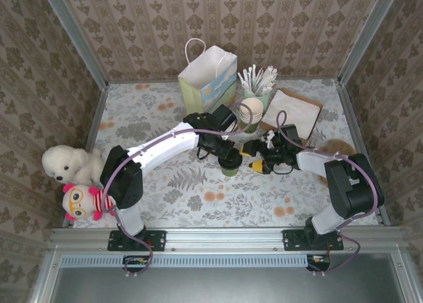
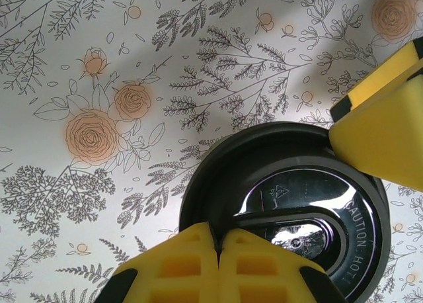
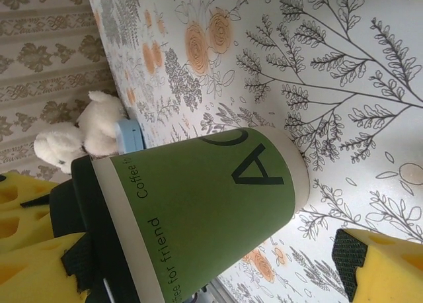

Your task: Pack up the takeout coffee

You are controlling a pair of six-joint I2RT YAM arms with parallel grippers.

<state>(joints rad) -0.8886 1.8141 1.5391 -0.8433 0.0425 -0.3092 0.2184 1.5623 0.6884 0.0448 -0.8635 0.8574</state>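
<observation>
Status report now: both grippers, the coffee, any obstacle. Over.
Left gripper shut, over the lid. Right gripper open, beside the upright takeout coffee. Cup stack beside the paper bag.

The top external camera looks steeply down from behind the arms over the whole flower-printed table. The left wrist camera faces straight down, very close above the small green paper cup with black plastic lid. The right wrist camera, rolled sideways, closely views the side of this cup; all share it.
</observation>
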